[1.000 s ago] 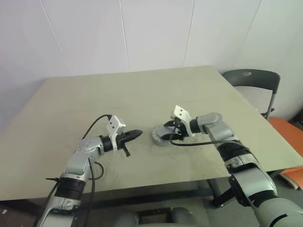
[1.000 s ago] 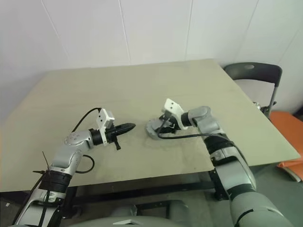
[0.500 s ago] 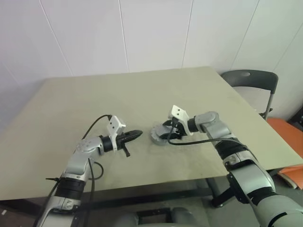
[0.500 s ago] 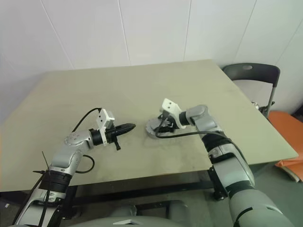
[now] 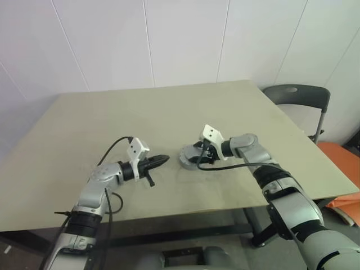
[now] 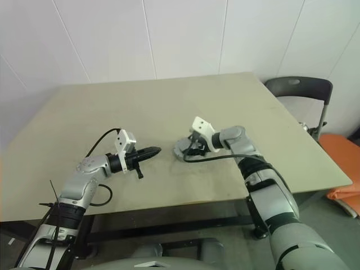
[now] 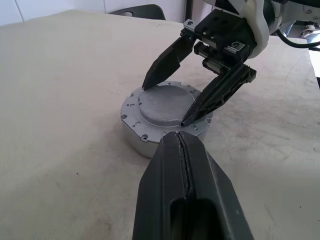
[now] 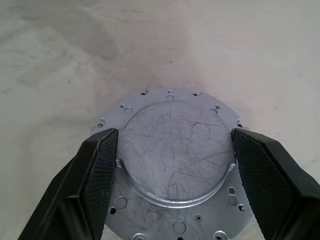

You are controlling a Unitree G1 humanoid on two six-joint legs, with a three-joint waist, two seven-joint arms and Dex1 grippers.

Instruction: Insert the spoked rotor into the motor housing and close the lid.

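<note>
A round grey metal lid (image 8: 175, 160) with a raised flat centre and small holes around its rim lies on the motor housing (image 7: 145, 142), a low silver body on the table. The spoked rotor is hidden. My right gripper (image 8: 173, 132) is closed on the lid. Its two black fingers straddle the lid's raised centre, with the tips close to the lid's top. My left gripper (image 5: 165, 159) hovers to the left of the assembly, shut and empty, pointing at it with a small gap between.
The beige table (image 5: 169, 112) has bare room all around the assembly. A dark chair (image 5: 295, 93) stands past the table's right edge, with something orange (image 5: 337, 157) below it. A white wall rises behind the table.
The right wrist has tipped a little further down over the lid. The left arm has kept still. The whole view has shifted slightly.
</note>
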